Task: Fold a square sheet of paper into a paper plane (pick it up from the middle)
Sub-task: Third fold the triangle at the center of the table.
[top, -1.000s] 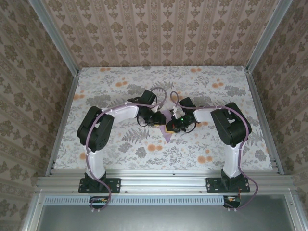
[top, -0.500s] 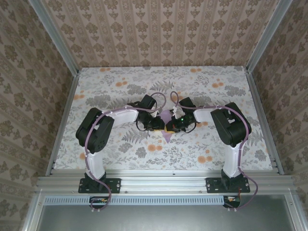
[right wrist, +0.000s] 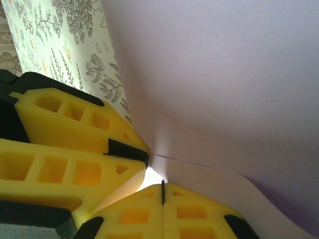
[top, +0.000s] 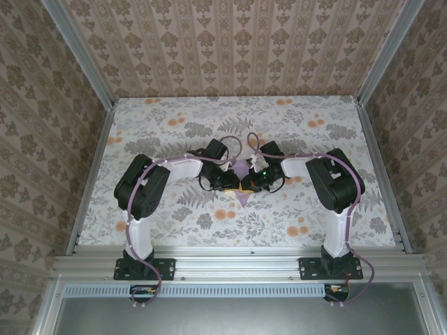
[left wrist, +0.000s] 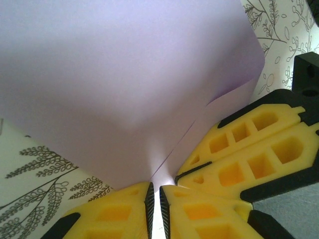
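Lavender square sheet of paper (left wrist: 124,74), one, bent; two tools, left tool (left wrist: 154,193) and right tool (right wrist: 163,188), only the right one clamped on it.

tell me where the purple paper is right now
In the top view the purple paper is mid-table, between the left gripper and right gripper, whose tips meet at its centre.

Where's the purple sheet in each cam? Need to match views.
Top external: purple sheet at the centre of the floral tabletop.
Left wrist: upper and middle, tapering to bottom centre.
Right wrist: upper right, reaching down to lower right.
Shared landmark: the floral tabletop around it.
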You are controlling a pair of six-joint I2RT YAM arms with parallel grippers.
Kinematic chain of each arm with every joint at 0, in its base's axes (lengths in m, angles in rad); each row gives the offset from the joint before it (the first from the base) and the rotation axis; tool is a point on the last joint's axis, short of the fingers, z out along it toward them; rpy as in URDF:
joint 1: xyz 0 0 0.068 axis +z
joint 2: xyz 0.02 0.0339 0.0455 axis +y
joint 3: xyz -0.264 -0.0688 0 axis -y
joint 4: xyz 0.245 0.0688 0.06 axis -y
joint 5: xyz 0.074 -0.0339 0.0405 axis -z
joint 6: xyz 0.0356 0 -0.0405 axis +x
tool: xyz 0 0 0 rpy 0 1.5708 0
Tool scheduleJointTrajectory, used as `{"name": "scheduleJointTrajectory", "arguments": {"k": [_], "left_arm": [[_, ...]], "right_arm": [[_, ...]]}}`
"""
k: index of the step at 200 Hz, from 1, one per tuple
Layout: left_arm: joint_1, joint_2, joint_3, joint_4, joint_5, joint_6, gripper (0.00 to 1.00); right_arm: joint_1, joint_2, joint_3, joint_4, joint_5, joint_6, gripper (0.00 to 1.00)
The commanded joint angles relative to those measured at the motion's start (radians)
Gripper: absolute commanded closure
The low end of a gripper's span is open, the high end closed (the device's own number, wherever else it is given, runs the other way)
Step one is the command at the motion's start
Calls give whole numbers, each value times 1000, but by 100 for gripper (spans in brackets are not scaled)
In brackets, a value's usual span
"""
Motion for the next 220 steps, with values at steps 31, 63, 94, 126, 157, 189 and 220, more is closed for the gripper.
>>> {"name": "scheduleJointTrajectory", "arguments": {"k": [31,63,94,126,157,189,220], "left_arm": [[-8,55,19,-70,-56,43,79],[-13,83,21,-99,-84,64,79],[-18,110,29,-130,-109,87,79],[-19,130,29,-134,-106,95,79],[-20,142,31,-143,-118,106,79],[-20,148,35,-153,-127,112,79],[-21,150,35,-159,-129,115,79]], "right_arm": [[14,-1,-9,-12,-13,17,100],[12,-39,-13,-5,-13,31,96],[3,-86,-23,-7,-14,40,94],[0,-125,-60,28,-26,68,92],[2,-149,-99,54,-34,96,93],[22,-142,-136,84,-35,116,94],[40,-117,-151,111,-32,128,94]]}}
